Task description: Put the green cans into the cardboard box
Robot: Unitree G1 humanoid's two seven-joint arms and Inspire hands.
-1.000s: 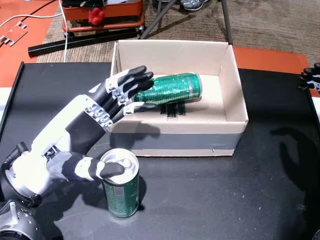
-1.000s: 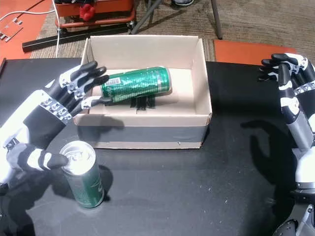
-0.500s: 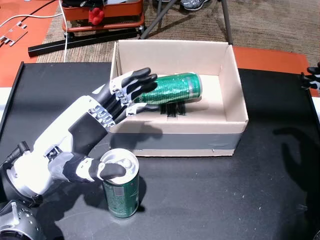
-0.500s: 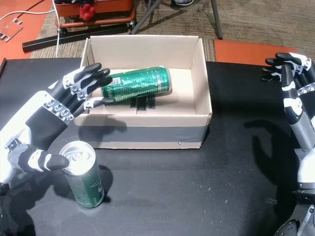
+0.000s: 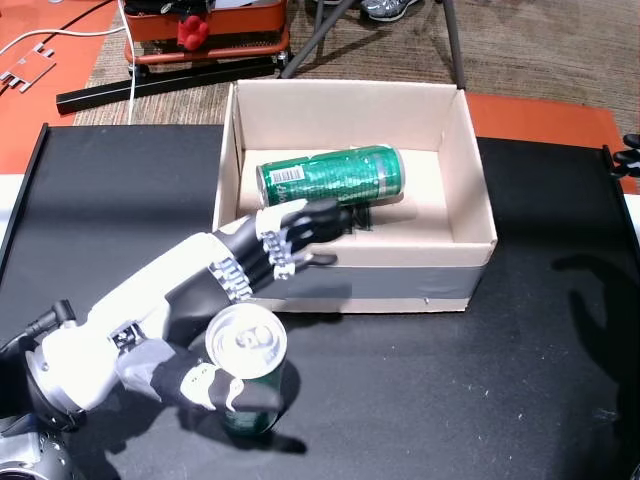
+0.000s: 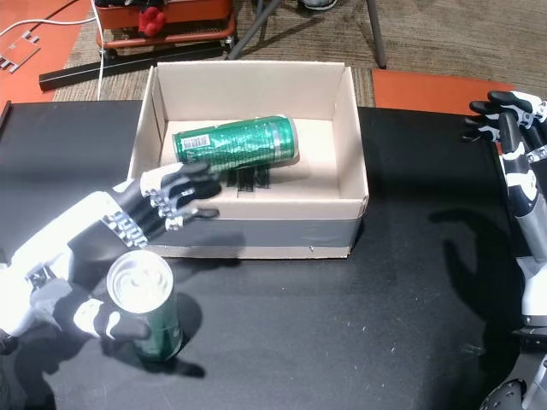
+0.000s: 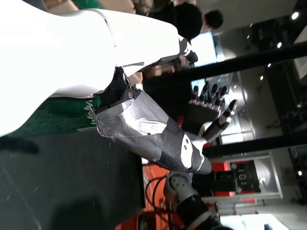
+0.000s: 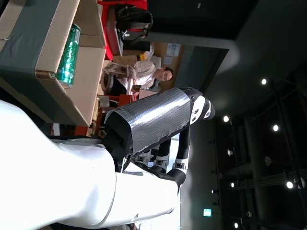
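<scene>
Cardboard box [image 5: 470, 240] sits open-topped on the black worktop [image 5: 450, 380], and one green can [image 5: 332, 176] lies on its side inside it, against the box floor (seen in both head views, also at [image 6: 237, 142]). A second green can [image 5: 247, 375] stands upright on the worktop just in front of the box's near-left corner, its silver top facing up.

Left robot hand [image 5: 240, 300] is open around this standing can: the thumb [image 5: 215, 388] presses on the near side of the can body, while the four fingers [image 5: 300, 228] reach past the far side of the can and stretch over the front wall of the box. Those fingers do not press on the can. In a head view the same pose shows, with the thumb low on the can [image 6: 147, 309].

Right robot hand [image 6: 509, 115] hangs above the right edge of the worktop, well apart from the box, fingers spread and holding nothing.
</scene>
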